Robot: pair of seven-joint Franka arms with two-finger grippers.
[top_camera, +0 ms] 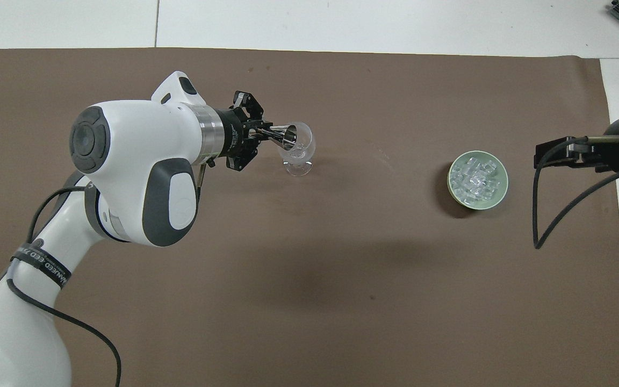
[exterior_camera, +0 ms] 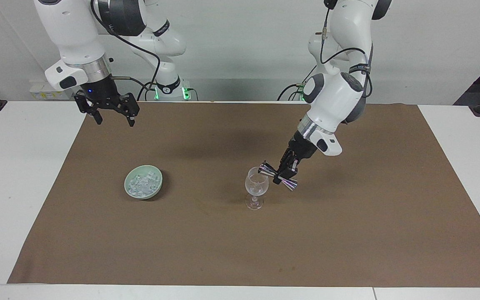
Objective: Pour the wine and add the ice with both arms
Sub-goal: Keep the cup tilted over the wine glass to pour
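Brown mat [exterior_camera: 348, 233]: ice [exterior_camera: 142, 183] in green dish [exterior_camera: 156, 191].

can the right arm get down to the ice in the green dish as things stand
Probably yes. The right hand hangs open in the air at its own end of the table. The ice lies uncovered in the green dish, with nothing in the way. The left hand is busy over the wine glass.

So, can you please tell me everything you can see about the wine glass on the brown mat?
The wine glass is clear, with a round bowl, short stem and round foot. It stands upright on the brown mat, toward the left arm's end from the green dish. The left gripper tips a shiny metal jigger over its rim. Whether they touch, and what is inside, I cannot tell.
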